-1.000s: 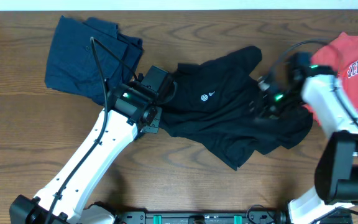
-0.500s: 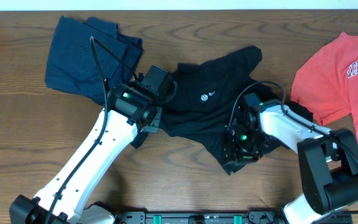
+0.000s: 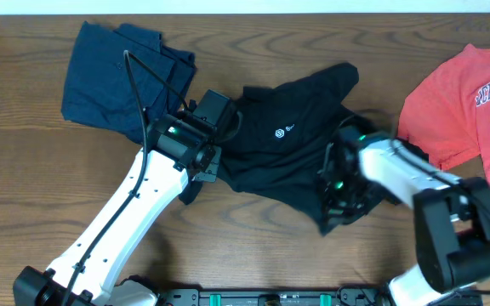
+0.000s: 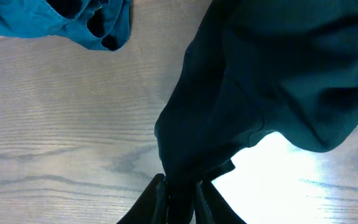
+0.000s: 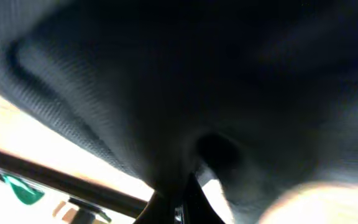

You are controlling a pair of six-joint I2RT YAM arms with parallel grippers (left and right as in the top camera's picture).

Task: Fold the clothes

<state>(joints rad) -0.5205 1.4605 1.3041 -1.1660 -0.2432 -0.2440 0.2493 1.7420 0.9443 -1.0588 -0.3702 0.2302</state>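
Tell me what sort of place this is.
Probably a robot test bench, not a home: a wood-grain table, a left arm and a right arm mounted at its edge, and a black T-shirt, navy garment and coral-red T-shirt spread out.

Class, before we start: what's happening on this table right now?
Two robot arms are working on a black T-shirt lying crumpled on the wooden table. The left tool is pinched on its left edge, and the right tool looks closed on bunched fabric near its lower right. No neat fold shows yet. A navy garment lies to the left and a coral-red lettered T-shirt to the right, neither held.
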